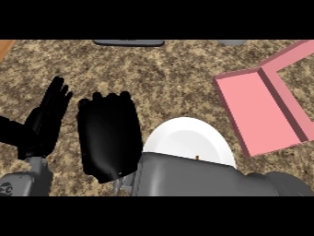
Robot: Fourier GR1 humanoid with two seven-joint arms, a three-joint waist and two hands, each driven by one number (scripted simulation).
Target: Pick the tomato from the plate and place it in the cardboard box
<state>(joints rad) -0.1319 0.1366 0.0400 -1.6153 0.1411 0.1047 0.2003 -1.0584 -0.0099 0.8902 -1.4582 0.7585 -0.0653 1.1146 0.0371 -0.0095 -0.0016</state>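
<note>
Right robot hand (108,133) hangs over the tabletop (152,69) just left of the plate (186,136), its fingers curled under, holding the tomato. Its grey forearm (193,177) comes in from the lower edge and crosses the plate's near rim. The tomato itself cannot be made out: it is hidden beneath the hand, and the small speck (198,157) on the plate at the forearm's edge is the stem tip of another fruit, mostly hidden beneath the arm. The rest of the plate shows bare white.

By my reading the pick is done, and the hand sits beside the plate rather than over it; next it carries the tomato to the box.

Toward the tabletop's right edge, apart from the plate, lies the box (261,110), pink rather than cardboard brown, flaps thrown open, nothing visible inside.

Left robot hand (43,122) rests near the left edge, fingers up and spread, out of the way.
</note>
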